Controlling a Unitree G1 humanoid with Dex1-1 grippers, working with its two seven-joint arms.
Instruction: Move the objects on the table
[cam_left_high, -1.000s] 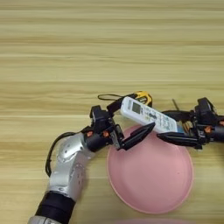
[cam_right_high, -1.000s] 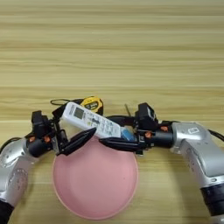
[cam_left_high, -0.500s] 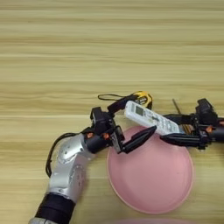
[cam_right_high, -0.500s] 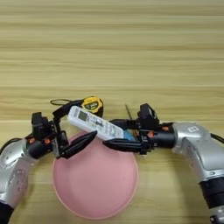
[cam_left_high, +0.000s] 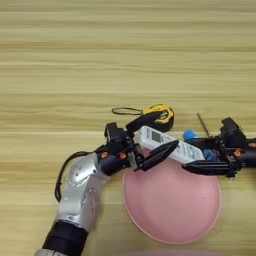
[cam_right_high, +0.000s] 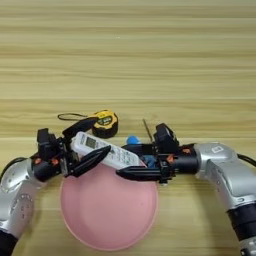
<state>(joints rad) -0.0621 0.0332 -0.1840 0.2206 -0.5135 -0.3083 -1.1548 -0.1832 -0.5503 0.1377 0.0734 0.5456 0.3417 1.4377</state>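
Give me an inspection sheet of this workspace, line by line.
Surface: light wooden table, plank grain.
Job's things: white remote held over the far rim of the pink bowl; tape measure on the table behind it, strap loop to its left.
Clutter: small blue thing and thin dark stick behind the remote.
End effectors: left end effector brackets the remote's left end, open; right end effector clamps its right end.
Cables: black cable at the left arm.
Surroundings: nothing seen.
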